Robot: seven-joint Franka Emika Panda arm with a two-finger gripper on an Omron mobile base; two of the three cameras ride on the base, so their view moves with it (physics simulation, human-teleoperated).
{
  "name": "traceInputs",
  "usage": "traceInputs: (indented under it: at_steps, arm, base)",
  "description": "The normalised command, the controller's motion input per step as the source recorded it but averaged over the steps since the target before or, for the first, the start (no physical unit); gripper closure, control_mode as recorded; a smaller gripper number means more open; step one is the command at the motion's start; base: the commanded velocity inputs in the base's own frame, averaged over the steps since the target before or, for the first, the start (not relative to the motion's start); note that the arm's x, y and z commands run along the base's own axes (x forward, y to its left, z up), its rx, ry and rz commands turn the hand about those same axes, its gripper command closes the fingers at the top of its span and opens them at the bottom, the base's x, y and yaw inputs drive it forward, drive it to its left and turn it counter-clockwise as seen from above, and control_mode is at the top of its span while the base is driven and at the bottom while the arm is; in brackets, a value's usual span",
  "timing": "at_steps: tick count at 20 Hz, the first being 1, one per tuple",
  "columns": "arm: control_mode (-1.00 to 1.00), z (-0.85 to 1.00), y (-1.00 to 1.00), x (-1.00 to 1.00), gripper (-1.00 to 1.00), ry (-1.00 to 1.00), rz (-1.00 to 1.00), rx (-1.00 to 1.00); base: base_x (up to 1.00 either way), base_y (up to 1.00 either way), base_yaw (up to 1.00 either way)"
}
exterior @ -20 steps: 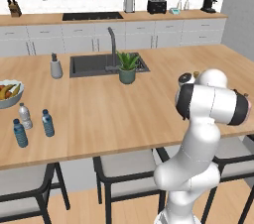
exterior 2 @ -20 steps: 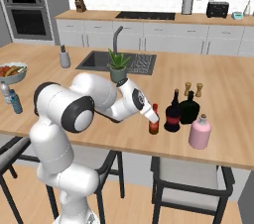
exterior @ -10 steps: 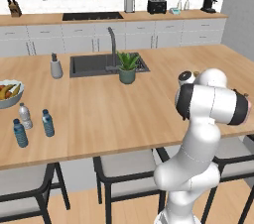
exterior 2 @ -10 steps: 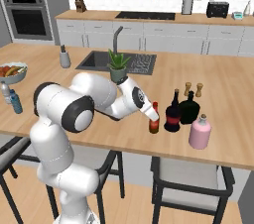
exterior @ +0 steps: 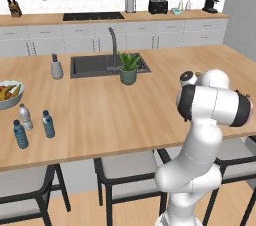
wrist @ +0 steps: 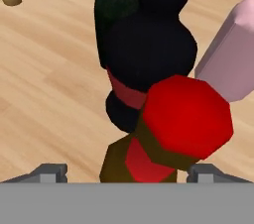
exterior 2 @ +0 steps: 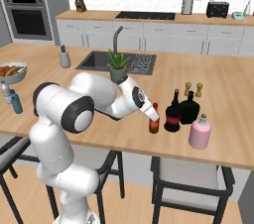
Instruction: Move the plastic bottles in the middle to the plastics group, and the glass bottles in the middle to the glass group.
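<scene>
The wooden counter (exterior 2: 233, 94) carries the glass bottles near its front edge. The stout pink bottle (exterior 2: 200, 132), the squat round-bellied black bottle (exterior 2: 189, 108) and the tall black bottle with a red label (exterior 2: 172, 113) stand close together. Just beside them stands the slim brown bottle with a red cap (exterior 2: 154, 121); the hand (exterior 2: 151, 114) sits over it, fingers spread wide either side, not gripping.

Hand (wrist: 127, 172) fingers spread apart, over brown bottle (exterior 2: 154, 123) standing upright on counter (exterior 2: 99, 119).
</scene>
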Motion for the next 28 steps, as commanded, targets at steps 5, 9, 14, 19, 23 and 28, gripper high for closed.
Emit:
traceInputs:
  at_steps: [5,9,14,19,23,28]
  arm:
    - [-1.00,0.17,0.00,-0.04,-1.00,0.00,0.00,0.00]
    - [-1.00,0.60,0.00,-0.15,-1.00,-0.04,-0.02,0.00]
    - [-1.00,0.94,0.00,-0.01,-1.00,0.00,-0.02,0.01]
    - [-1.00,0.86,0.00,-0.19,-1.00,-0.02,0.00,0.04]
    - [-1.00,0.35,0.00,-0.48,-1.00,-0.05,0.12,0.08]
    - [-1.00,0.02,0.13,-0.72,-1.00,0.00,0.26,0.00]
  base:
    - [0.00,0.00,0.00]
    - [0.00,0.00,0.00]
    - [0.00,0.00,0.00]
    - [0.00,0.00,0.00]
    - [0.00,0.00,0.00]
    - [0.00,0.00,0.00]
